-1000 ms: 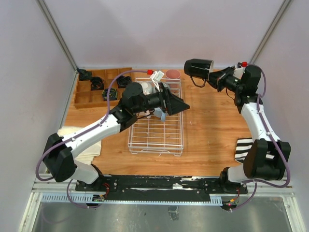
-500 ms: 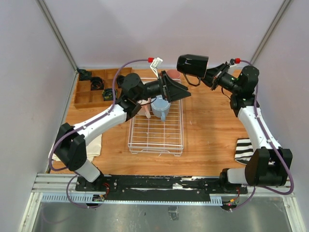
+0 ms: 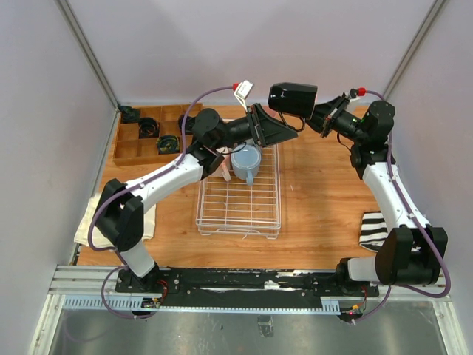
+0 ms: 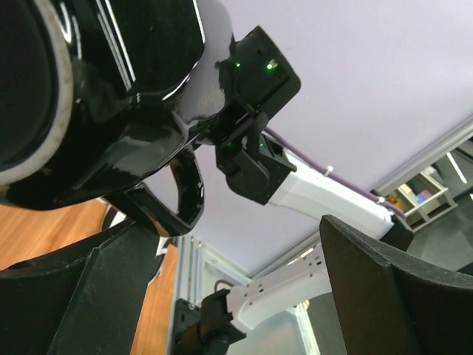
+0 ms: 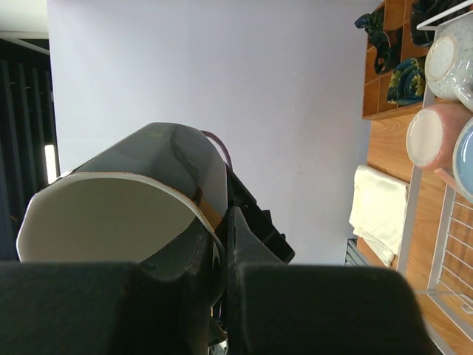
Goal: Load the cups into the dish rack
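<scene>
While the right gripper (image 3: 320, 117) is clenched on the black mug (image 3: 293, 98) by one wall only, one finger inside the mouth and one outside, you've got a thin pinch on glossy ceramic. The mug body hangs out ahead of those jaws.

The left gripper (image 3: 279, 133) is empty, jaws spread wide. The left wrist view puts the mug's handle (image 4: 185, 185) just ahead of that gap. I can't tell if anything touches.

Risks as I read them:
- A left finger clips the handle or body and levers the mug in the right pinch, so it twists out.
- The right jaws let go without the left having a firm hold, and the mug drops.
- The left closes on the handle loop alone, and the mug swings.

Roughly below both sets of jaws is the far end of the dish rack (image 3: 236, 214). It holds the light blue mug (image 3: 245, 161), pink cup (image 5: 431, 137) and white mug (image 5: 449, 63), so a drop likely means chips.
</scene>
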